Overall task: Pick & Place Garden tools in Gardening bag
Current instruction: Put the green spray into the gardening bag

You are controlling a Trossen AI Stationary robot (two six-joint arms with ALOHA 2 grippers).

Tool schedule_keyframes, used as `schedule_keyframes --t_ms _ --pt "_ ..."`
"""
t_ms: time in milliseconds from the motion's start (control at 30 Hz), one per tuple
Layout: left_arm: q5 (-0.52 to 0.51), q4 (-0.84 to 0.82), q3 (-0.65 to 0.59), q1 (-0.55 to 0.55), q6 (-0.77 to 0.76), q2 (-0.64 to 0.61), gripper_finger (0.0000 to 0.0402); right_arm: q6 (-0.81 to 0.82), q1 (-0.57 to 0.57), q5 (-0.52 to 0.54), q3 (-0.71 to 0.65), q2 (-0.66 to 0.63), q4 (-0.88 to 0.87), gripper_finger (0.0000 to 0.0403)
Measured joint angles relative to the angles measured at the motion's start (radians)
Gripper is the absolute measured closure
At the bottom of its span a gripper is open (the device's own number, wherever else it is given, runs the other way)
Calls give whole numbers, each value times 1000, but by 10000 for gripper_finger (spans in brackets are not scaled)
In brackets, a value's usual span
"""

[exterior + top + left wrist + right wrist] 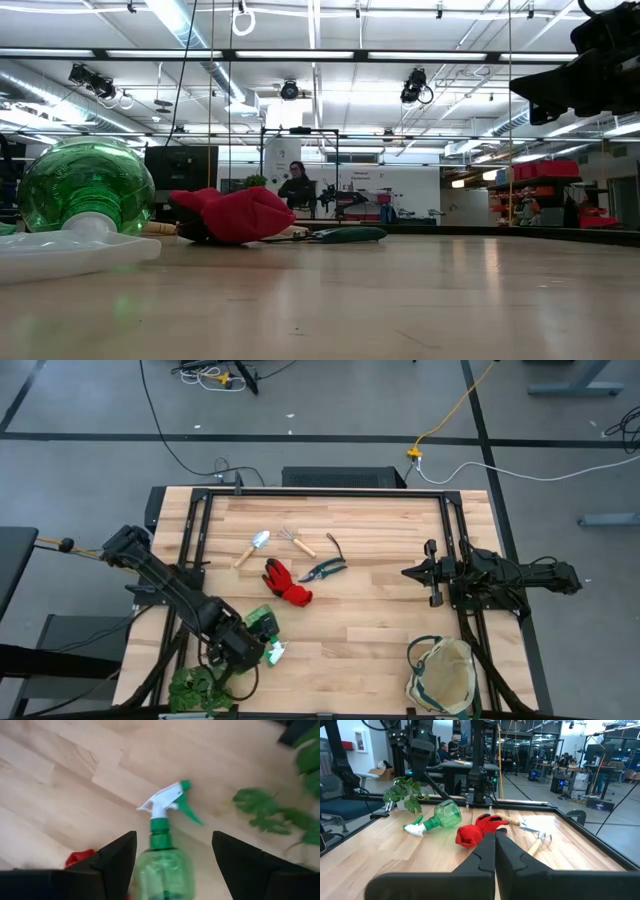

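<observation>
Your left gripper (172, 865) hangs wide open with the green spray bottle (162, 865) lying on its side on the table below its fingers, the gardening bag (441, 676) well away, while your right gripper (495, 851) waits shut.

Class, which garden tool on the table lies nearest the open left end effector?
The green spray bottle, lying on its side below the left end effector's spread fingers; the other tools lie farther up the table.
</observation>
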Motion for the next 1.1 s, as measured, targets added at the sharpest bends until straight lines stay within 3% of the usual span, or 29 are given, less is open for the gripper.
schedule_keyframes --t_ms 167,800,1100 --pt "-60 -1 0 6 11 53 133 0 0 0 0 0 0 401" --pt "-57 31 -1 103 12 214 133 0 0 0 0 0 0 401" --pt "-59 120 -2 109 4 259 133 0 0 0 0 0 0 401"
